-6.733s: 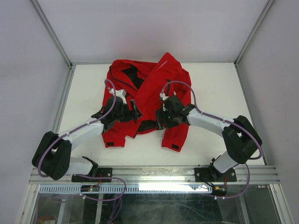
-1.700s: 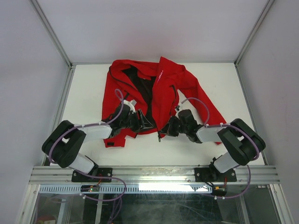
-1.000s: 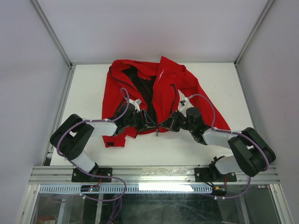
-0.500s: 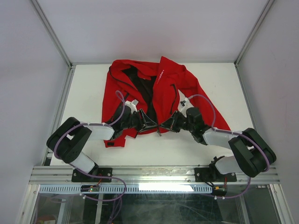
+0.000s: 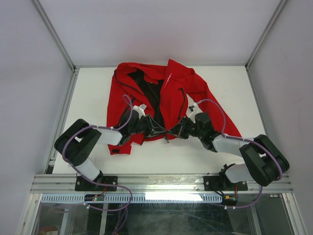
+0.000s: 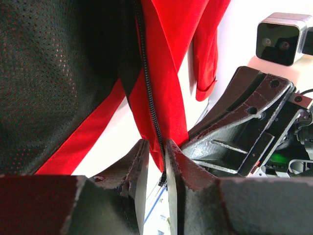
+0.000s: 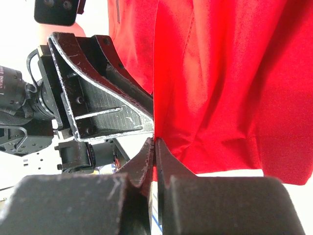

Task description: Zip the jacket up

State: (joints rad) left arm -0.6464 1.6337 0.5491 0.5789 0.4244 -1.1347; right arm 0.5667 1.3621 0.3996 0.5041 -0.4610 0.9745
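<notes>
The red jacket (image 5: 172, 90) lies open on the white table, black lining (image 5: 146, 90) showing. Both grippers meet at its bottom hem. In the left wrist view the dark zipper edge (image 6: 147, 98) with its strip of red cloth runs down between my left gripper (image 6: 155, 152) fingers. Its jaws stand a narrow gap apart, with the cloth against the right-hand finger (image 6: 176, 161). My right gripper (image 7: 155, 147) is shut on the red hem of the same front panel (image 7: 220, 88). From above, the left gripper (image 5: 156, 130) and right gripper (image 5: 175, 132) almost touch.
White table (image 5: 88, 98) inside a frame with metal corner posts and white walls. The jacket's right sleeve (image 5: 222, 122) stretches beside the right arm. A metal rail (image 5: 161, 183) with both arm bases runs along the near edge.
My left gripper's jaws have narrowed around the zipper edge. The left arm shifted slightly; the right gripper has closed on the hem in the same spot.
</notes>
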